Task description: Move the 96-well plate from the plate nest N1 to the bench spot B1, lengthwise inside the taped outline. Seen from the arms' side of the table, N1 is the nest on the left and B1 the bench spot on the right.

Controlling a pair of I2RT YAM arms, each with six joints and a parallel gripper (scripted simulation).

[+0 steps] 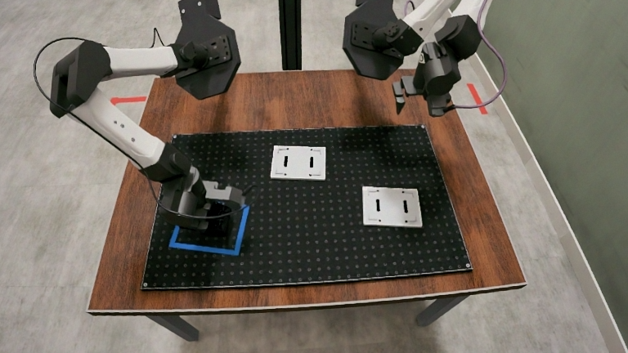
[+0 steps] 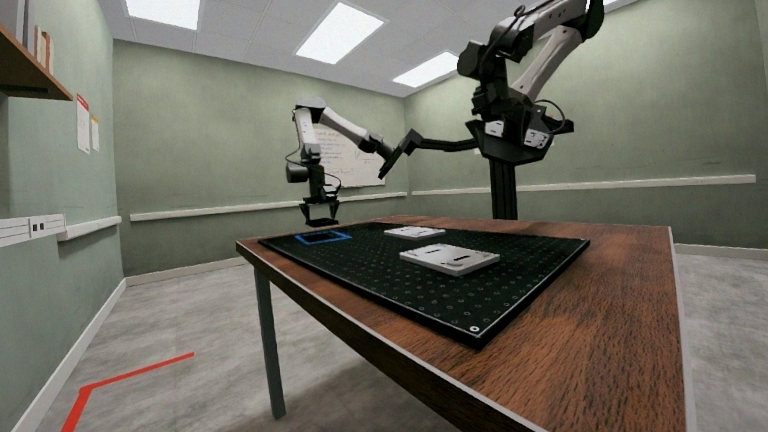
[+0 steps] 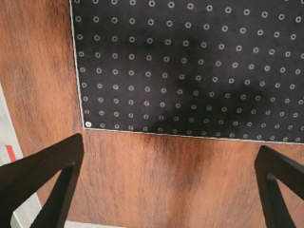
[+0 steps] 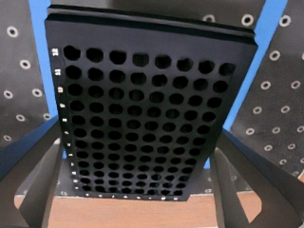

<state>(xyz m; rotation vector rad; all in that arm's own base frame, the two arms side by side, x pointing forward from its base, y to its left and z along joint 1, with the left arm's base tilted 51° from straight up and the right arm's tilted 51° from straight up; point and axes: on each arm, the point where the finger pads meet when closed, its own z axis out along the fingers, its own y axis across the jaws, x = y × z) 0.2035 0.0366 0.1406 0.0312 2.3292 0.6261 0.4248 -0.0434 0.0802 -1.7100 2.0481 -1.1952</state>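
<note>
The black 96-well plate (image 1: 217,226) (image 2: 321,223) (image 4: 138,114) is between the fingers of my right gripper (image 2: 321,218) (image 4: 140,125), which is shut on it. The plate hangs a little above the blue taped outline (image 1: 204,248) (image 2: 325,241) (image 4: 42,52) of B1. In the right wrist view its long side runs roughly along the tape, with blue showing on both sides. The arm hides part of the outline in the top view. The white nest N1 (image 1: 392,217) (image 2: 450,257) is empty. My left gripper (image 1: 418,101) (image 3: 170,149) is open and empty, high near the table's arm-side edge.
A second white nest (image 1: 298,169) (image 2: 414,232), also empty, lies on the black perforated board (image 1: 324,238) (image 2: 453,300) (image 3: 142,81) between N1 and the outline, nearer the arms. The wooden table (image 1: 277,104) (image 2: 617,302) (image 3: 171,190) extends around the board.
</note>
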